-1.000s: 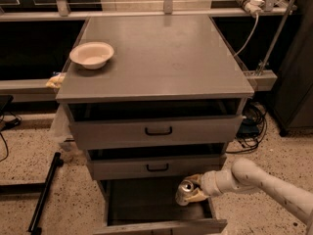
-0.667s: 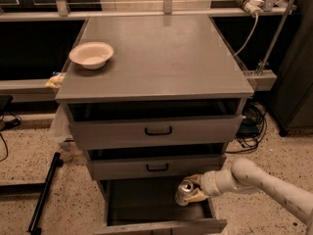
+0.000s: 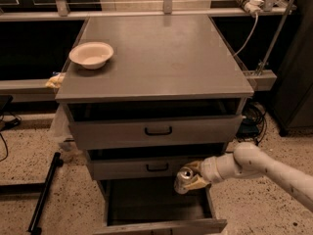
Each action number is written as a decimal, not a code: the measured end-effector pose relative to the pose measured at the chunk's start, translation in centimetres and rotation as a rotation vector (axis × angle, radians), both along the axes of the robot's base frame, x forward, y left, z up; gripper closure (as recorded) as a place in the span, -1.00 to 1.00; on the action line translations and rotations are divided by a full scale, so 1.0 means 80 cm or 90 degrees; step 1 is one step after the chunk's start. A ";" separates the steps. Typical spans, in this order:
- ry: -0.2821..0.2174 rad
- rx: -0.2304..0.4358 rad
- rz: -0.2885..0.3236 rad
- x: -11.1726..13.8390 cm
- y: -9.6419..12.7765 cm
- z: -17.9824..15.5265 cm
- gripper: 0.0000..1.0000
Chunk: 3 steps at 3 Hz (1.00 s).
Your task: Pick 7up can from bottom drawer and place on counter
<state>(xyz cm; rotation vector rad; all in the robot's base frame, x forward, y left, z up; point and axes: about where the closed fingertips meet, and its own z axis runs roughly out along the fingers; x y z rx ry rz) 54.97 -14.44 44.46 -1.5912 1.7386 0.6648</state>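
Observation:
The 7up can (image 3: 184,179) is a small silvery can with a shiny top, held over the right side of the open bottom drawer (image 3: 156,226). My gripper (image 3: 191,176) reaches in from the right on a white arm and is shut on the can. The can sits just below the middle drawer's front. The drawer's dark inner tray (image 3: 151,202) shows nothing else in it. The counter (image 3: 161,53) is the broad grey top of the cabinet, above all three drawers.
A cream bowl (image 3: 91,55) stands on the counter's left side. Two upper drawers with black handles (image 3: 158,130) are slightly pulled out. A black pole (image 3: 43,194) lies on the floor at left. A white cable (image 3: 247,28) hangs at right.

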 end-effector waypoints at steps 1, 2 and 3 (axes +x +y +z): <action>-0.006 -0.017 0.016 0.018 0.010 0.100 1.00; -0.016 -0.047 0.014 0.020 0.011 0.214 1.00; -0.036 -0.059 0.015 0.021 0.011 0.246 1.00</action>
